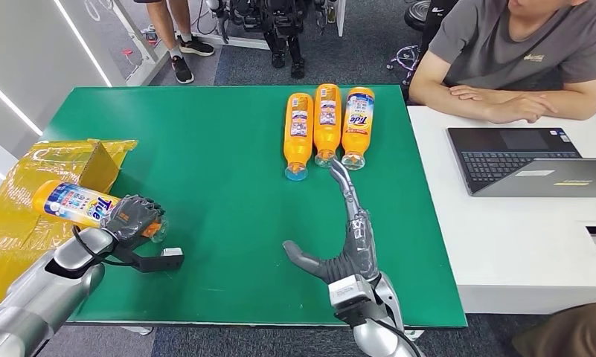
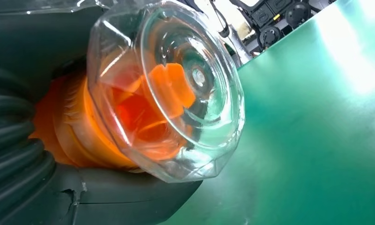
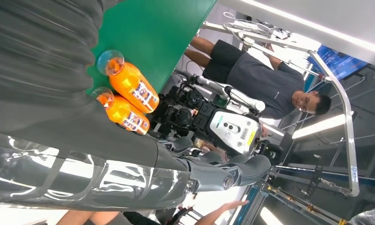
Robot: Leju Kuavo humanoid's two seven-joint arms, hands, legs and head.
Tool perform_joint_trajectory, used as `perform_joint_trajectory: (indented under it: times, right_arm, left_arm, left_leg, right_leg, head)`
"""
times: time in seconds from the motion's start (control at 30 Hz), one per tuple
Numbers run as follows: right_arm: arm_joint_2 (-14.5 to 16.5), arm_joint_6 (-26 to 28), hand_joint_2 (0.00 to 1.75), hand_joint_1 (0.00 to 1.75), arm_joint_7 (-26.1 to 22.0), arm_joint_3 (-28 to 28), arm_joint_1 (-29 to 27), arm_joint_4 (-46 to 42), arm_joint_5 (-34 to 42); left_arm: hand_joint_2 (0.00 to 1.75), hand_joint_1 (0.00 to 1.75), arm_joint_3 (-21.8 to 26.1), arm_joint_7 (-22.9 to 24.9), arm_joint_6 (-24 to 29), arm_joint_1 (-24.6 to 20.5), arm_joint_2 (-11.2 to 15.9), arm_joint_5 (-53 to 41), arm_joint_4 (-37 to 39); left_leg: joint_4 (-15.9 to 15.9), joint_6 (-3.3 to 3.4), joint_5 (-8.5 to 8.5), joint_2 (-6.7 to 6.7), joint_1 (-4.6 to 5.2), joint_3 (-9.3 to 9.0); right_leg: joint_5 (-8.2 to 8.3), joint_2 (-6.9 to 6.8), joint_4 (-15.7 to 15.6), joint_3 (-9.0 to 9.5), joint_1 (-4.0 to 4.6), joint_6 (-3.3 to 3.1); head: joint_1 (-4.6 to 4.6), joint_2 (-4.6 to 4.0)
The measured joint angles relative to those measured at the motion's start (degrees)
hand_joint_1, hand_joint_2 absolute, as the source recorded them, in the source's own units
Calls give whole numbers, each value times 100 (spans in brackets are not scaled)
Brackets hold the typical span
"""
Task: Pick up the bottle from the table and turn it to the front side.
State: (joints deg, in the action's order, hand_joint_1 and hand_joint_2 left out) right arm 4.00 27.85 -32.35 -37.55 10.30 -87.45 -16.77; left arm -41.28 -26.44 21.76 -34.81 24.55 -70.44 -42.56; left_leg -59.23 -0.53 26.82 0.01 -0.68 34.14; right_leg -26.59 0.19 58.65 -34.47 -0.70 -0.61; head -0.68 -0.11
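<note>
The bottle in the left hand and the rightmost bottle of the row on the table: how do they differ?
The held bottle is gripped near its cap by the left hand at the table's left edge, over yellow wrapping; the rightmost bottle lies untouched at the far edge. Their caps point in different directions. Both are orange Tide bottles with clear caps.

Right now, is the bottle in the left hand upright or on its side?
On its side: the left hand grips the bottle lying level above the table's edge.

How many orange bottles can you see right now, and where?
4. Three lie side by side at the far edge of the green table: left bottle, middle bottle, right bottle. The fourth bottle is held by the left robot hand. None look hidden.
</note>
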Motion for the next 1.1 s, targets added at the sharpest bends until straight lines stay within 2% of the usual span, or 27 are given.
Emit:
perform_joint_trajectory:
  times: [0.1,0.13,0.23,0.27,0.83,1.1]
  right_arm:
    - [0,37,175,0,-7,1,-15,-7,-24]
    - [0,55,175,0,-6,2,-26,-14,-41]
    - [0,89,175,0,37,2,-67,-50,-130]
    - [0,92,175,0,55,2,-81,-67,-159]
    - [0,109,175,0,116,2,-171,-122,-246]
    - [0,182,175,0,116,6,-176,-120,-248]
  left_arm:
    - [175,161,-35,-3,-97,-3,-11,5,53]
    - [175,135,-53,-3,-128,-3,-16,7,73]
    - [175,16,-112,5,-197,-2,-34,13,130]
    - [175,0,-126,7,-215,-2,-39,16,148]
    - [175,0,-185,-54,-303,-218,-89,80,250]
    - [175,0,-185,9,-333,-126,108,244,155]
  left_leg:
    - [0,0,0,0,0,0]
    - [0,0,0,0,0,0]
    - [0,0,0,0,0,1]
    - [0,0,0,0,0,1]
    - [1,0,0,3,0,-3]
    - [2,-1,0,4,-1,-3]
  right_leg:
    - [0,1,0,0,0,0]
    - [0,1,0,0,0,0]
    - [0,1,0,-1,0,0]
    - [0,1,0,-1,0,0]
    - [1,3,2,1,0,-1]
    - [0,5,3,1,0,-1]
  head:
    - [1,0]
    - [1,0]
    - [1,0]
    - [0,0]
    - [0,0]
    - [1,0]
